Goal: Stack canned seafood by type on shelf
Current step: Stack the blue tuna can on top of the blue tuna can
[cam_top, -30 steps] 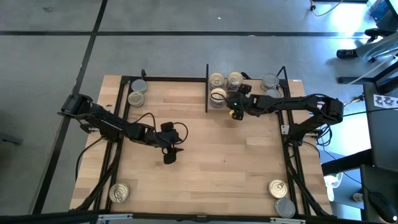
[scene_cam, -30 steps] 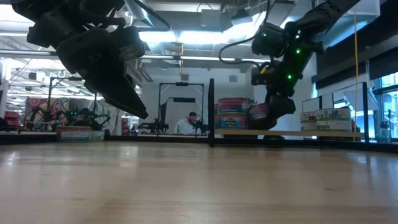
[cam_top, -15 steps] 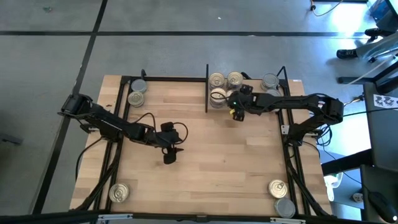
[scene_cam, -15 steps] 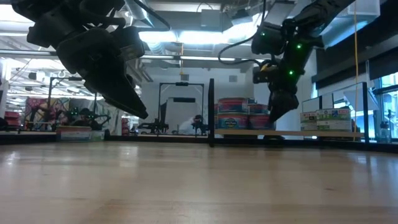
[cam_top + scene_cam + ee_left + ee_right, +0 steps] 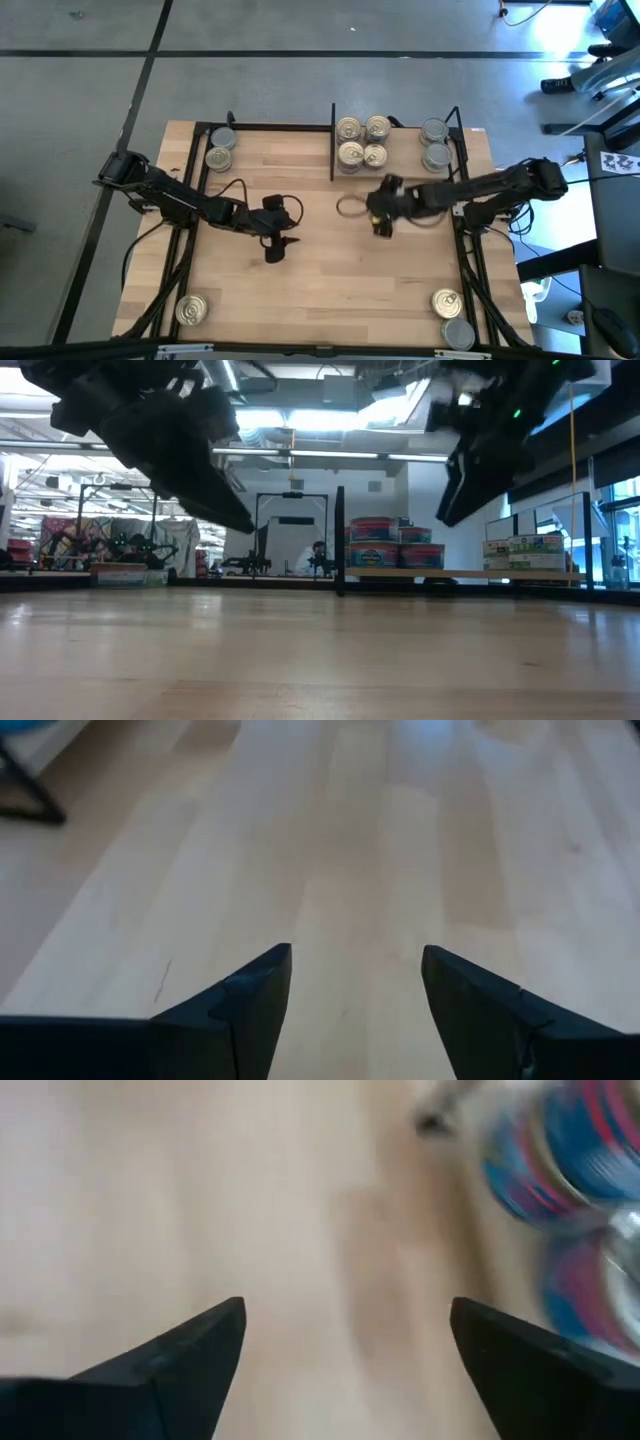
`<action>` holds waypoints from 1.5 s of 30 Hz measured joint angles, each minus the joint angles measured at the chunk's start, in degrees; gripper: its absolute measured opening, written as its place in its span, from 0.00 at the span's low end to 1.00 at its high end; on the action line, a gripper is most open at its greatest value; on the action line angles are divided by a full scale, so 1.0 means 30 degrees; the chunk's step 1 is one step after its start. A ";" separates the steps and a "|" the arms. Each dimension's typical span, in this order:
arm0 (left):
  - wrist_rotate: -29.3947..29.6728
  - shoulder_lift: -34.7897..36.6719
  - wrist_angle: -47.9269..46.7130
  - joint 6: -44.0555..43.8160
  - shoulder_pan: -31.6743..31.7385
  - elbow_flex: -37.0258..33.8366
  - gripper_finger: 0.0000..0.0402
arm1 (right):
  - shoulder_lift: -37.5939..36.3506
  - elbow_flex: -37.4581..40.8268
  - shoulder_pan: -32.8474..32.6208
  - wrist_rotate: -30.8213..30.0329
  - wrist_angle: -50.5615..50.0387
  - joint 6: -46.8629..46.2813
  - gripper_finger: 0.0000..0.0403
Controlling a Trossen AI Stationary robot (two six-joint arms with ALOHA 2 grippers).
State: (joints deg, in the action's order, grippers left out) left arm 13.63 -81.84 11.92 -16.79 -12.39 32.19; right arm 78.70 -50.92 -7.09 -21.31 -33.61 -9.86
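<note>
- Wooden shelf (image 5: 300, 175): four gold-lid tins (image 5: 362, 142) grouped right of divider (image 5: 332, 140), more at both back corners
- Three stray tins (image 5: 191, 309) at front corners, probably still to sort
- right gripper (image 5: 381, 225) spread wide, empty; since earlier frame withdrawn from stack to mid-board
- left gripper (image 5: 274, 251) parted, empty, unmoved

Two dark jointed arms, looping black cables, tapered black fingers (image 5: 250, 1005)

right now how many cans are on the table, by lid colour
gold-lid cans: 7
grey-lid cans: 4
total: 11
</note>
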 joint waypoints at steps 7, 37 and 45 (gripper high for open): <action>-0.0112 -0.0485 0.0668 0.2227 -0.0141 0.0828 0.56 | 0.0835 0.1551 -0.3908 -0.0018 0.8239 -0.0683 0.87; -0.1216 -0.2455 -1.4935 0.0787 -0.3596 0.5024 0.51 | 0.4725 0.2186 -0.3138 -0.2063 1.4449 -0.1088 0.87; -0.1031 -0.1601 -1.7200 -0.2618 -0.6178 0.5017 0.39 | 0.4725 0.2186 -0.2754 -0.2006 1.4563 -0.0595 0.87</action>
State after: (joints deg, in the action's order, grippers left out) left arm 10.54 -86.65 -39.68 -24.64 -30.92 47.24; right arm 92.88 -44.36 -15.35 -27.33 10.08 -11.64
